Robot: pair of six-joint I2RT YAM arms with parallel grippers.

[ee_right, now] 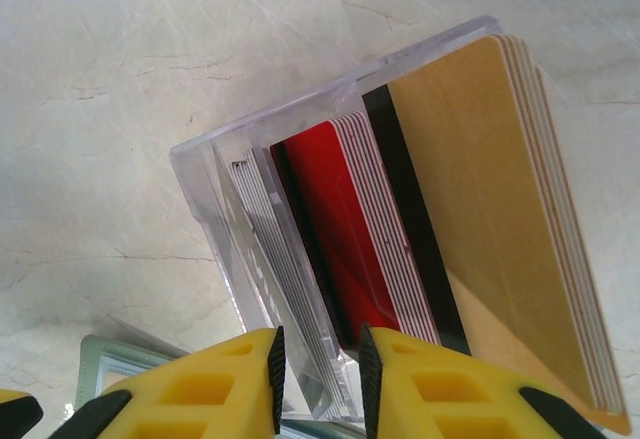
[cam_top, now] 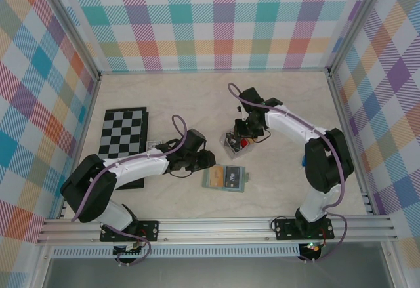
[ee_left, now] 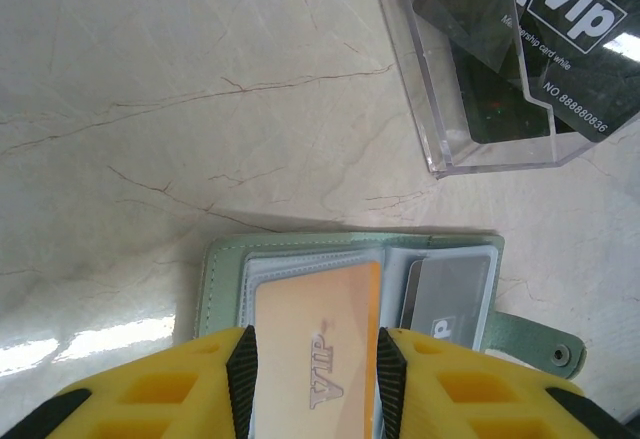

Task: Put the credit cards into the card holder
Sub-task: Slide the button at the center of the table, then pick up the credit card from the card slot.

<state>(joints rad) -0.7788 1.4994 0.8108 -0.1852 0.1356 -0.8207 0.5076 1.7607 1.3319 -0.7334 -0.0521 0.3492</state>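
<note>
The orange-tan card (ee_left: 315,299) lies face up below the left gripper's (ee_left: 316,341) jaws. Its long axis runs straight ahead from them, and it sits in the left-hand pocket of the open sage-green card holder (ee_left: 225,269). The jaws stand less than a card-width apart, with neither pad touching the card. The card is already seated, so it needs no push forward. "VIP" is embossed on it, reading along its length.

Ahead and to the right of the jaws, a grey card (ee_left: 447,294) sits in the holder's other pocket, and its snap tab sticks out further right. Further ahead and right stands the clear plastic tray (ee_left: 430,129), holding black cards (ee_left: 570,49) printed "Vip" and "NO 888880836". A smaller line beside that is too fine to read.

The right gripper (ee_right: 320,359) is at that tray. Its jaws are narrowly parted, with the tray's near wall and a few pale card edges between them. I cannot tell whether they are pinching a card or are just set around the plastic. Just ahead of them a red card (ee_right: 335,239) stands on edge. Ahead and to the right are a black one and a stack of tan cards (ee_right: 490,209), their long axes leading away from the jaws. The left arm is the nearer one to the holder, and the right arm is nearer the supply.
</note>
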